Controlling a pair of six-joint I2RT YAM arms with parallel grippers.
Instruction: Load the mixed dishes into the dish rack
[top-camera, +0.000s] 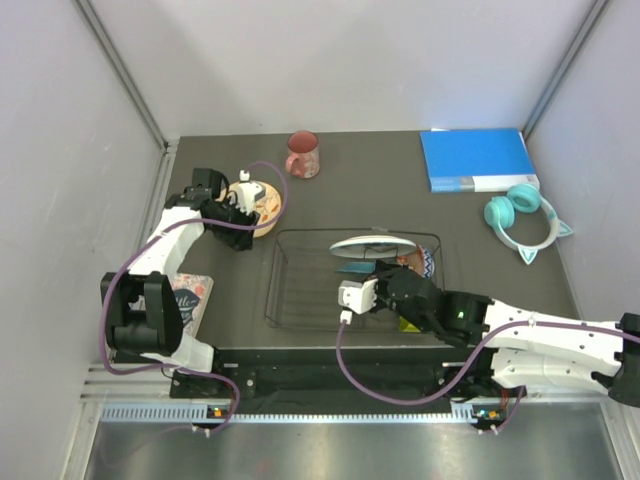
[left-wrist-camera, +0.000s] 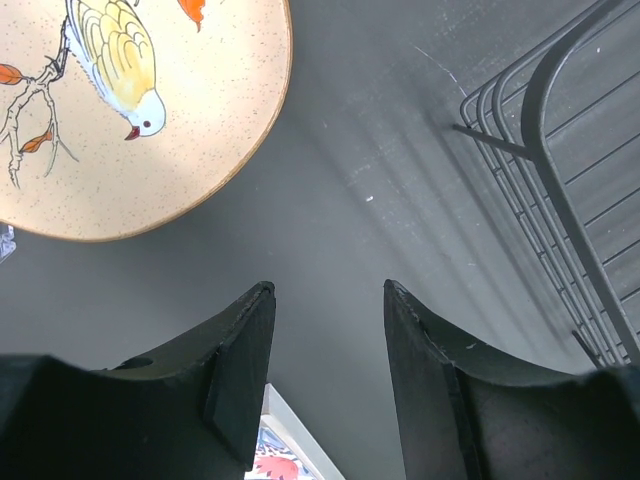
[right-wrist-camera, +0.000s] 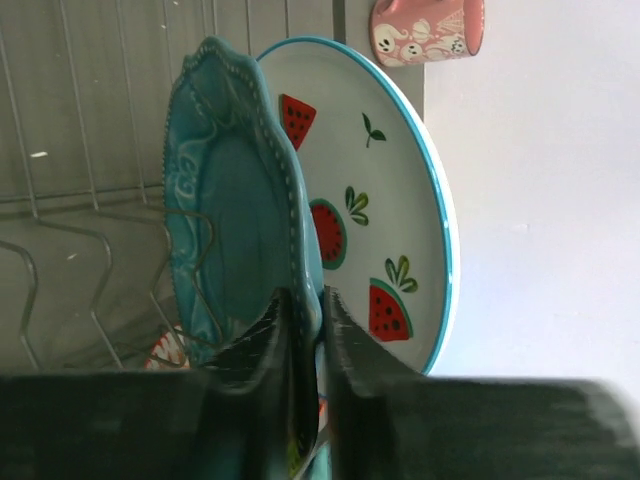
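Observation:
The black wire dish rack (top-camera: 300, 290) sits mid-table. In it a white plate with red watermelon marks (right-wrist-camera: 385, 190) stands on edge, and the teal scalloped plate (right-wrist-camera: 230, 190) stands just in front of it. My right gripper (right-wrist-camera: 308, 298) is shut on the teal plate's rim, seen from above as right gripper (top-camera: 386, 274) by the teal plate (top-camera: 352, 267). My left gripper (left-wrist-camera: 328, 292) hangs open over bare table, just beside the cream-yellow bird plate (left-wrist-camera: 130, 110), holding nothing. The pink-red mug (top-camera: 302, 154) stands at the back. A pink patterned bowl (top-camera: 422, 262) shows by the rack's right end.
A blue binder (top-camera: 477, 158) and teal cat-ear headphones (top-camera: 525, 215) lie at the back right. A flat patterned item (top-camera: 190, 297) lies by the left arm's base. The rack's corner wires (left-wrist-camera: 545, 170) are close to the right of my left gripper.

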